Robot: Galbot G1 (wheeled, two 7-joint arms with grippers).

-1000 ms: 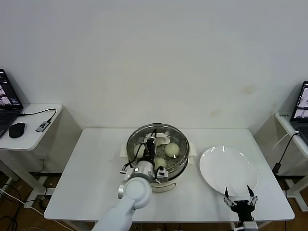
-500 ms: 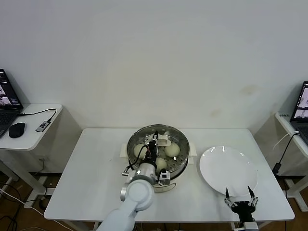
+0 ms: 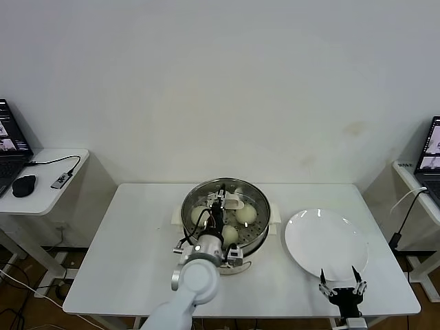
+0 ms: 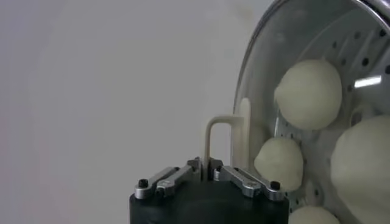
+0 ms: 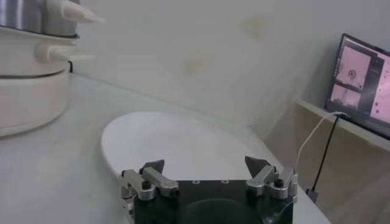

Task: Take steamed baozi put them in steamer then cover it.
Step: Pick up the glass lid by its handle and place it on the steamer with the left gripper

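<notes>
The steamer stands mid-table on its white base. Three baozi show inside it through the glass, and several show in the left wrist view. The cover lies over the steamer's top, and its metal rim shows in the left wrist view. My left gripper is opening at the cover's cream-white handle. My right gripper is open and empty near the table's front right edge.
A flat white plate lies right of the steamer, just behind my right gripper. The steamer's white base shows in the right wrist view. Side desks with laptops stand far left and far right.
My left arm has shifted a little and the cover has settled squarer over the steamer. The right arm has barely moved.
</notes>
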